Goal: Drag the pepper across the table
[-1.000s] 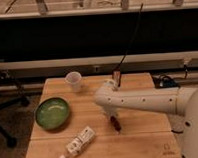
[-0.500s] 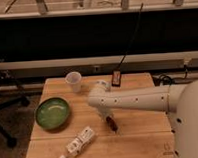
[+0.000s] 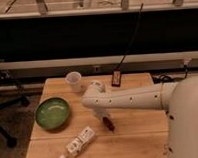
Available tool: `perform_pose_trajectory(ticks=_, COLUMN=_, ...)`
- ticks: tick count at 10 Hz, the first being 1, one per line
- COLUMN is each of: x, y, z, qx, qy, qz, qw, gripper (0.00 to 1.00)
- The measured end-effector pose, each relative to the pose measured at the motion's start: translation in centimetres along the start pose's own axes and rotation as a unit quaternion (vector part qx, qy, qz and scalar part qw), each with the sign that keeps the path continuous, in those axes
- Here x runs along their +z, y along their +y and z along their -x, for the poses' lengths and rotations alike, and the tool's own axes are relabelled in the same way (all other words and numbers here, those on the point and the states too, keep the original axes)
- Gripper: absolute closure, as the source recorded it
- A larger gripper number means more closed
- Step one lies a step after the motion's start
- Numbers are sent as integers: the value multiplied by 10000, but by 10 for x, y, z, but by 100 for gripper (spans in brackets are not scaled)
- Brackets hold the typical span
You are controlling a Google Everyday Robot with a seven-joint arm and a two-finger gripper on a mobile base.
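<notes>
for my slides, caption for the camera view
Gripper moves the pepper across the table.

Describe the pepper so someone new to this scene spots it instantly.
Start at the wooden table and follow the white arm to its end near the middle, where the gripper points down. The pepper is held in its fingers: a small, dark red-brown, elongated thing. It is far smaller than the green bowl and darker than the white bottle.

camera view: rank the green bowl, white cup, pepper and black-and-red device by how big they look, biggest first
1. green bowl
2. white cup
3. black-and-red device, though it lies further back, so its rank against the cup is unsure
4. pepper, held in the hand
</notes>
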Motion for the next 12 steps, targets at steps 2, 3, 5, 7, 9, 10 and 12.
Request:
perform_pose_trajectory(ticks=2, x=0, y=-1, z=-1, qx=-57, qy=3, qz=29, qw=10000, gripper=80)
perform_pose_trajectory(ticks=3, x=-1, y=-5, z=-2, qx=-126, qy=11, qz=39, qw=9999, gripper=80)
perform_pose_trajectory(ticks=5, x=-2, y=-9, z=-5, qx=-210, qy=25, qz=48, qw=9998, gripper=80)
perform_pose_trajectory(ticks=7, x=-2, y=-11, z=-6, qx=-274, qy=26, qz=66, qw=9996, gripper=80)
perform_pose_trajectory(ticks=9, x=-2, y=-14, z=-8, qx=-344, qy=36, qz=71, qw=9994, gripper=80)
perform_pose_trajectory(ticks=10, x=-2, y=-16, z=-9, qx=-381, qy=41, qz=75, qw=9992, gripper=80)
perform_pose_trajectory(ticks=12, x=-2, y=-17, z=-10, qx=-434, qy=46, qz=87, qw=9990, gripper=80)
